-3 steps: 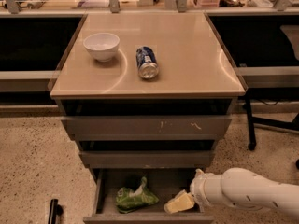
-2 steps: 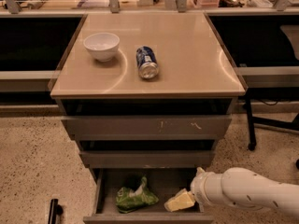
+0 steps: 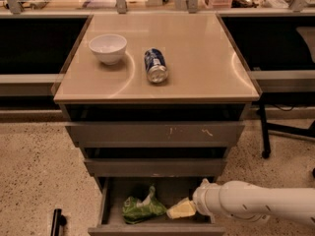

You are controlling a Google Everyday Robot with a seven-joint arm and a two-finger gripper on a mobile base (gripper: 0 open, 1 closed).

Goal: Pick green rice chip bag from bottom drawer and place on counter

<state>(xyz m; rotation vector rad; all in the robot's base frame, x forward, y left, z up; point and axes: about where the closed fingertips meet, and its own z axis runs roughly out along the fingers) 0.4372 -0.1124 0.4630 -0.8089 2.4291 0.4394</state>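
Almost nothing moved. The gripper (image 3: 181, 209) stayed in the bottom drawer (image 3: 147, 229), right against the yellow block next to the green rice chip bag (image 3: 141, 208); open or shut, I could not tell.

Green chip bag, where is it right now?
In the camera view, the green rice chip bag lies in the open bottom drawer, left of centre, with the gripper close by on the right.

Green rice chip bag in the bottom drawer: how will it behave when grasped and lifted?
The green rice chip bag looks crumpled and slumped, so it is probably floppy and will deform when pinched. A thin, half-collapsed bag is likely light. Its glossy patches suggest slippery film. It lies in the bottom drawer, the gripper close by.
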